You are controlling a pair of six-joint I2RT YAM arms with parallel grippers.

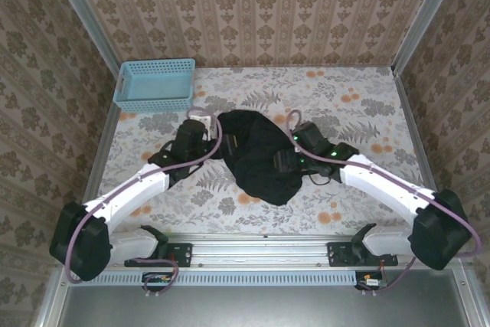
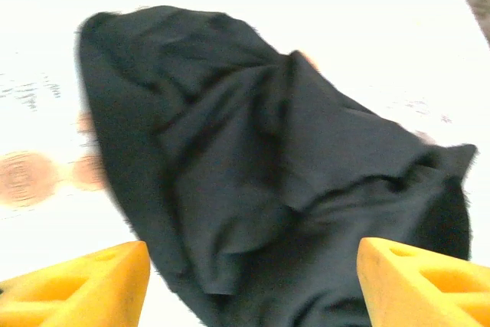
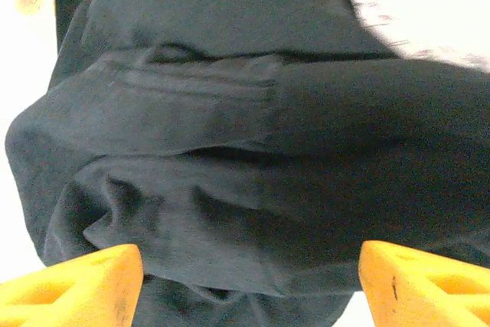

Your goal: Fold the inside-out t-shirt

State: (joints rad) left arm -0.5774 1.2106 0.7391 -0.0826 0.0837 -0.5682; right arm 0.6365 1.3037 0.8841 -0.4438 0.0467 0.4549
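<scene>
Matt, soft black cloth t-shirt (image 1: 251, 152)

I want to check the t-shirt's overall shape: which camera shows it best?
Top external: the whole t-shirt is visible, bunched in a heap. The wrist views give close, partial looks at its black folds.

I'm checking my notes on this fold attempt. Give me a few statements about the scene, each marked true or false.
1. The t-shirt lies neatly folded. False: it is a crumpled heap on the table.
2. The blue basket sits at the table's far left corner. True.
3. The left tool is open over the t-shirt. True.
4. The right tool is shut. False: its jaws stand wide apart over the fabric.
</scene>
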